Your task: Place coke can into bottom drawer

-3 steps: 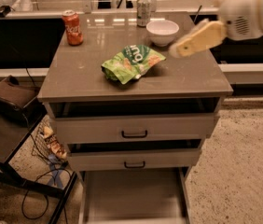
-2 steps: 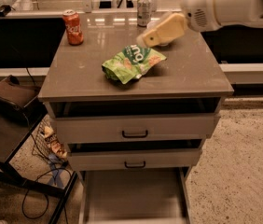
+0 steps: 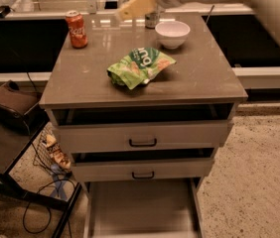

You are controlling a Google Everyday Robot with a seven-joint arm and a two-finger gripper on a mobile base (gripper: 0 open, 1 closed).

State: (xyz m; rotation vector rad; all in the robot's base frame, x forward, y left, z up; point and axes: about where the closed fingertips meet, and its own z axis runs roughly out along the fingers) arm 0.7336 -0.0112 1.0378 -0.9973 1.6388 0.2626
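Observation:
The coke can (image 3: 76, 29), orange-red with white lettering, stands upright at the far left corner of the cabinet top (image 3: 199, 78). The bottom drawer (image 3: 142, 207) is pulled out below the two upper drawers, its grey floor bare. My gripper (image 3: 130, 10) hangs above the far middle of the cabinet top, to the right of the coke can and apart from it. The arm reaches in from the upper right.
A green chip bag (image 3: 139, 66) lies in the middle of the top. A white bowl (image 3: 172, 33) sits at the far right with a silver-grey can (image 3: 152, 19) behind it. A dark stool (image 3: 6, 133), cables and a wire basket (image 3: 50, 155) stand to the left.
My gripper has swept left across the far side of the cabinet top, from over the right edge past the bowl toward the coke can.

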